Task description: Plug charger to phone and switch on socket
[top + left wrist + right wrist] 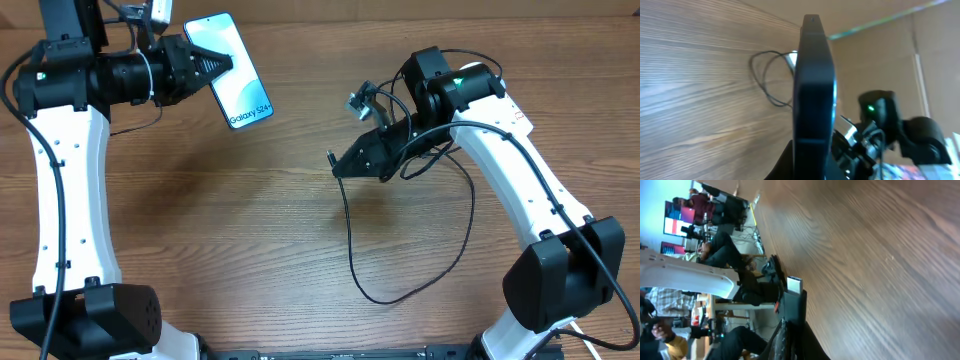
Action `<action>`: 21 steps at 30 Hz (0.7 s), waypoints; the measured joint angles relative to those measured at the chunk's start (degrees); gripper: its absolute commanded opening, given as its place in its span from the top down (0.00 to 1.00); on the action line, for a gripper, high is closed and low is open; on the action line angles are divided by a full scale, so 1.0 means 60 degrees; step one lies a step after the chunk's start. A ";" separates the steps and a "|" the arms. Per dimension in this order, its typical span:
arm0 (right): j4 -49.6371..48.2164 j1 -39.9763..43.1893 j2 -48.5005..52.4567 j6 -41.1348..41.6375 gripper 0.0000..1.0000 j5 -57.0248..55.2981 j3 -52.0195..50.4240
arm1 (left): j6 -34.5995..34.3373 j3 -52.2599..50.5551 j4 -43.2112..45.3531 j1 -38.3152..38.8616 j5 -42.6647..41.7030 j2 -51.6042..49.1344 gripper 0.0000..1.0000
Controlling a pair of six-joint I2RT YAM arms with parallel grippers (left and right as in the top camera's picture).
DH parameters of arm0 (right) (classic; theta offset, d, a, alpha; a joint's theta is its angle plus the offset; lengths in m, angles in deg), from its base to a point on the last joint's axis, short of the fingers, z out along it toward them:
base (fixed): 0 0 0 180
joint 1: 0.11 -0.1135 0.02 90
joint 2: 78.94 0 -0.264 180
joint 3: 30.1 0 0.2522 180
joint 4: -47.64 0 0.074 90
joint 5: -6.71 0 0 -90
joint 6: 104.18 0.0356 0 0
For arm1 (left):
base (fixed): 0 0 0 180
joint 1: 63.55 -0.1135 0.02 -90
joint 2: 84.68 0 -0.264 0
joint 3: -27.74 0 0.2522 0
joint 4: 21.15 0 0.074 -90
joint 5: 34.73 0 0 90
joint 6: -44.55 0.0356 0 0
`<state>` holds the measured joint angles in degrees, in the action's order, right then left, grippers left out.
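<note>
From above, the left gripper was clamped on one long edge of the phone, whose lit screen faced up at the far left of the table. The left wrist camera showed the phone only as a dark slab seen edge-on. The right gripper was closed on the end of the charger, whose black cable looped loosely toward the near edge. The right wrist camera showed the connector tip poking out past the fingers, with seated people beyond. The left forearm pointed right; the right forearm angled down-left toward the middle. Phone and connector were well apart.
</note>
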<state>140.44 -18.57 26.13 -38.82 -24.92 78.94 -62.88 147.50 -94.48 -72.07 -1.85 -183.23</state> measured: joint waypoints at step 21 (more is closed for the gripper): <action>-0.3705 -0.0743 0.0055 1.0426 0.96 -0.9289 -0.2958 | -0.0073 0.0000 0.0000 0.0000 0.0040 0.0000 0.96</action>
<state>118.21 -23.03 26.46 23.73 -80.66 61.20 -63.31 147.50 -94.48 -72.07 -1.61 -183.23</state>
